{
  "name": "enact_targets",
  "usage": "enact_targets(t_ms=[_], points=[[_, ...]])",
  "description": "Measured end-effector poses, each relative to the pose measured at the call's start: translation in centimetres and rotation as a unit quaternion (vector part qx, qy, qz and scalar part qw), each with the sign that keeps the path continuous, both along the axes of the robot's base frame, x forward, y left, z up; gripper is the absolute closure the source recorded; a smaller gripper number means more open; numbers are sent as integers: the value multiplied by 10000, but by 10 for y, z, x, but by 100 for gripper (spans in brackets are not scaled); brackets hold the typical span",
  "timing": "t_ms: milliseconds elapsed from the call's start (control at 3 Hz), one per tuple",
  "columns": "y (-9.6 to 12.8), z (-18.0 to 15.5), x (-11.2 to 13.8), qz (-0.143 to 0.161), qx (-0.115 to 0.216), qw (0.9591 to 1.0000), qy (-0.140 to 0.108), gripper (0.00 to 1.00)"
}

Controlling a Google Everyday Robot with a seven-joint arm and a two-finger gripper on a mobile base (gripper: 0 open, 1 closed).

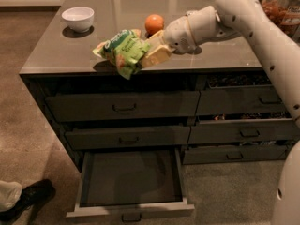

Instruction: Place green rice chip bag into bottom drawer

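Note:
The green rice chip bag [123, 51] is a crumpled light-green foil bag held in the air over the front edge of the counter. My gripper [151, 54] is shut on the bag's right side, with its cream fingers [157, 55] pressed against the foil. My white arm reaches in from the upper right. The bottom drawer [131, 209] stands pulled open below, with a flat dark inside and nothing in it. The bag hangs above the left drawer column, well above the open drawer.
A white bowl [78, 18] sits at the counter's far left. A round orange fruit [154, 23] sits behind the gripper. A jar of snacks [281, 8] stands at the top right. Drawers fill the cabinet front. A dark shoe [28, 198] lies on the floor at lower left.

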State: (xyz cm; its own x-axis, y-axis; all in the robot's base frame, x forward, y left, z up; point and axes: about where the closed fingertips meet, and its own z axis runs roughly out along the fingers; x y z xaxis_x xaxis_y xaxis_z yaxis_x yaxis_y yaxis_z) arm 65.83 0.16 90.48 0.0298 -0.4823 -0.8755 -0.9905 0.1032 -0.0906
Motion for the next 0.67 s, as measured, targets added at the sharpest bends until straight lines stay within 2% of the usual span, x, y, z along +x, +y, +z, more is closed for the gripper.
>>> enact_targets(t_ms=[333,667], points=[[-24,-14,-25,665,-165,9976,64,100],[-24,-19,-38,924,-259,9952,175,100]])
